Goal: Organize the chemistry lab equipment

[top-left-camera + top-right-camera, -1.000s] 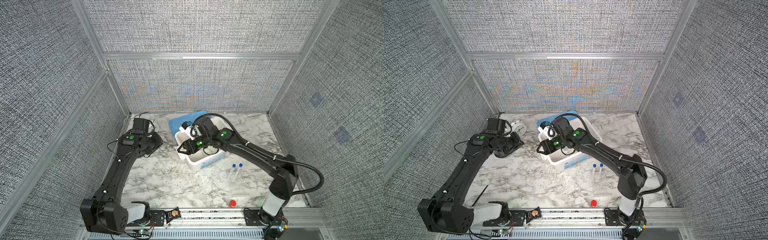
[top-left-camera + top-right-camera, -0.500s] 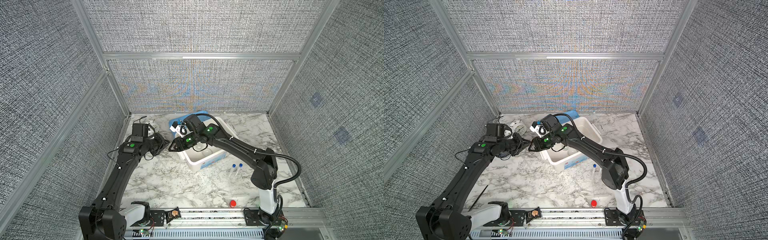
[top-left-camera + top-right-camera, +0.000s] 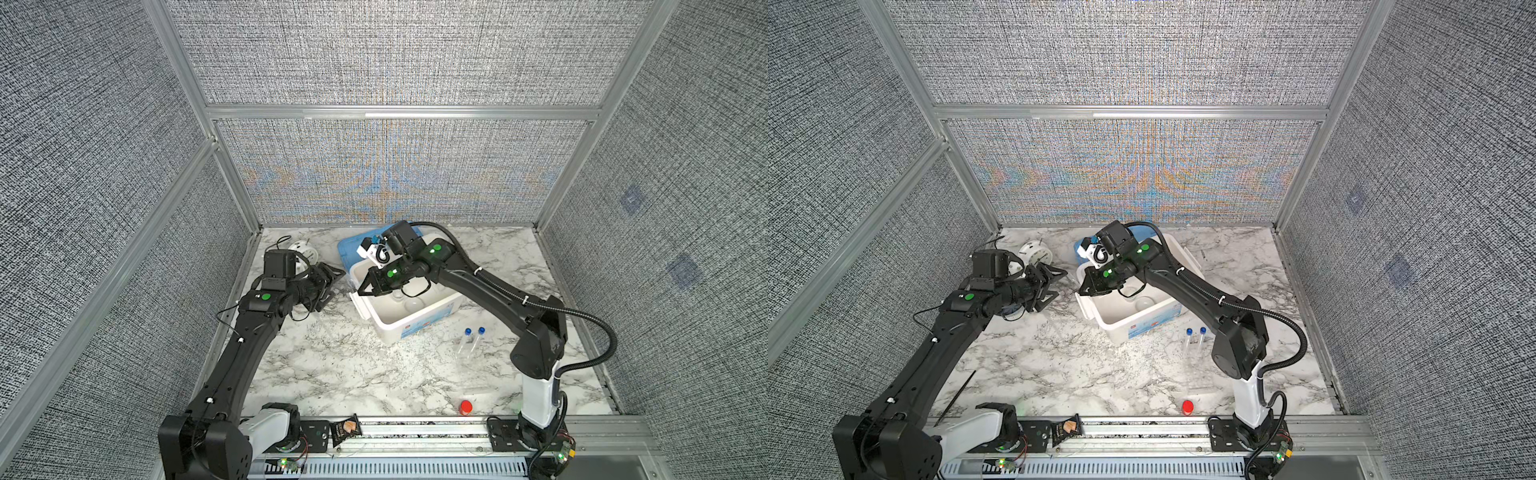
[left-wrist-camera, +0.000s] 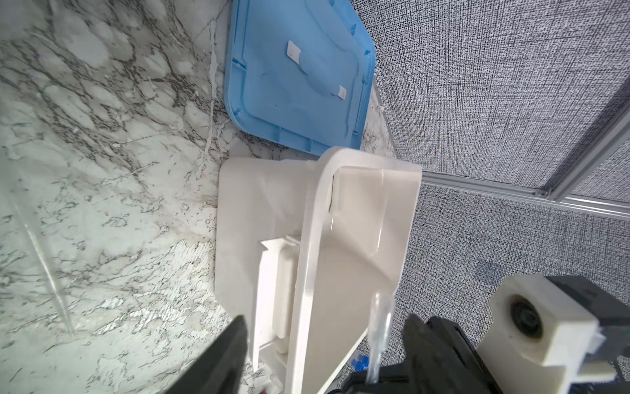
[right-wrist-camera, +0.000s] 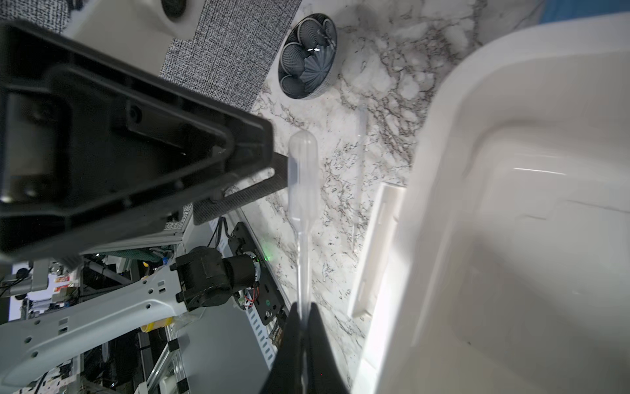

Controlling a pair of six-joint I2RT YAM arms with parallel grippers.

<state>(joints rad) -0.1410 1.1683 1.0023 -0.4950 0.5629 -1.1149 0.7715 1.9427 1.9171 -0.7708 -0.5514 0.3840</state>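
My right gripper (image 5: 302, 308) is shut on the thin stem of a clear plastic pipette (image 5: 302, 177), whose bulb points away from it. It hangs at the left rim of the white bin (image 3: 415, 328) in both top views (image 3: 359, 293) (image 3: 1080, 292). Facing it, my left gripper (image 3: 334, 284) (image 4: 325, 324) is open, its jaws wide either side of the pipette (image 4: 380, 327) without touching it. Two blue-capped tubes (image 3: 471, 340) (image 3: 1194, 338) lie on the marble right of the bin. A shallow white dish (image 3: 414, 306) rests on the bin floor.
The blue lid (image 3: 347, 249) (image 4: 296, 75) lies behind the bin, the white alarm clock (image 3: 1036, 253) at the back left. Another clear pipette (image 5: 359, 136) lies on the marble beside the bin. At the front edge are a red cap (image 3: 466, 407) and a black snack packet (image 3: 345, 430).
The right gripper reached out from the bin to the left gripper and shut on the pipette. The left gripper then opened and let it go.
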